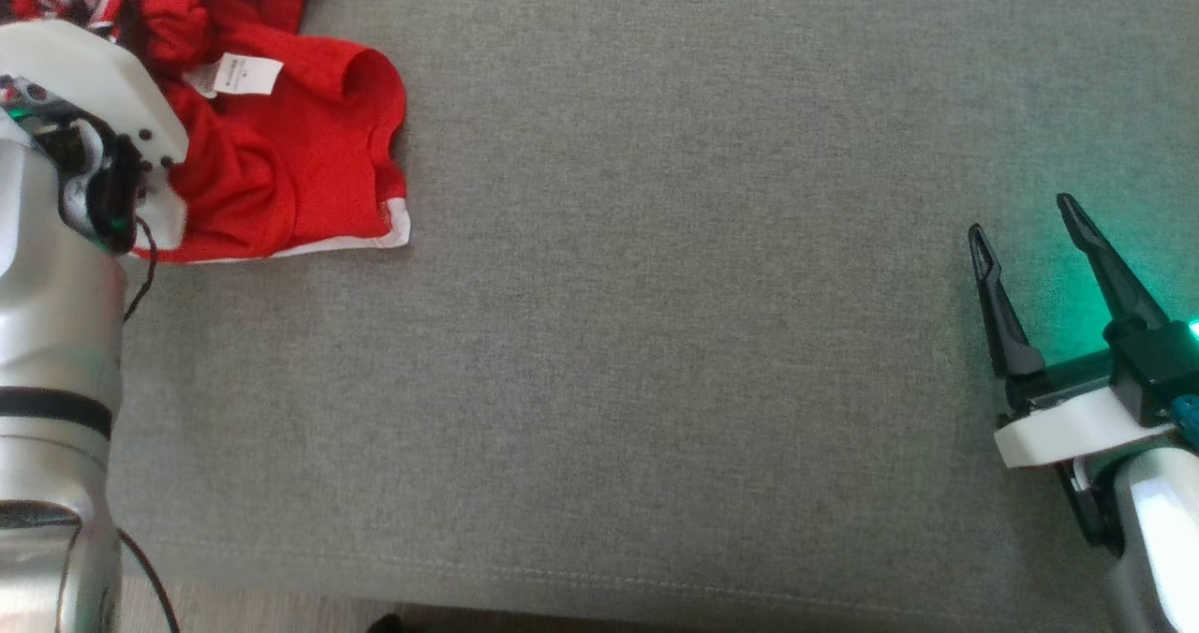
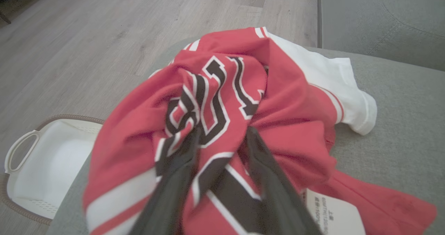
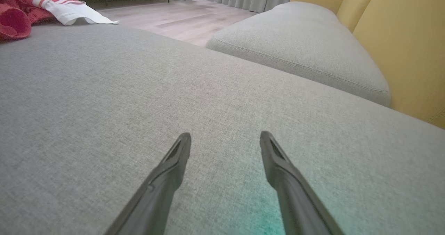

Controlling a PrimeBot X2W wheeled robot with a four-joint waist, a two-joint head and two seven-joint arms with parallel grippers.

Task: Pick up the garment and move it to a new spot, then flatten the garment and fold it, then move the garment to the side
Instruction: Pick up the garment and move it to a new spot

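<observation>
I see the garment (image 1: pixel 300 165) heaped at the far left corner of the grey cushion (image 1: pixel 656 352), with no clear long axis and its white-edged hem towards me. It's a red jersey with black-and-white lettering and a white label (image 1: pixel 245 73). My left gripper (image 2: pixel 223 132) is dug into the cloth, fingers parted around a fold; I can't tell if it's clamped. The right gripper (image 1: pixel 1023 216) hangs wide open and empty, well apart. A white basket (image 2: pixel 52 165) sits on the floor.

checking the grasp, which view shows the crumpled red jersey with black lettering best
Left wrist view: the crumpled red jersey is close up, lettering and white sleeve clear, cloth between the left gripper's fingers. The head view shows its plain side and label, partly behind the arm. The right wrist view shows a corner.
</observation>
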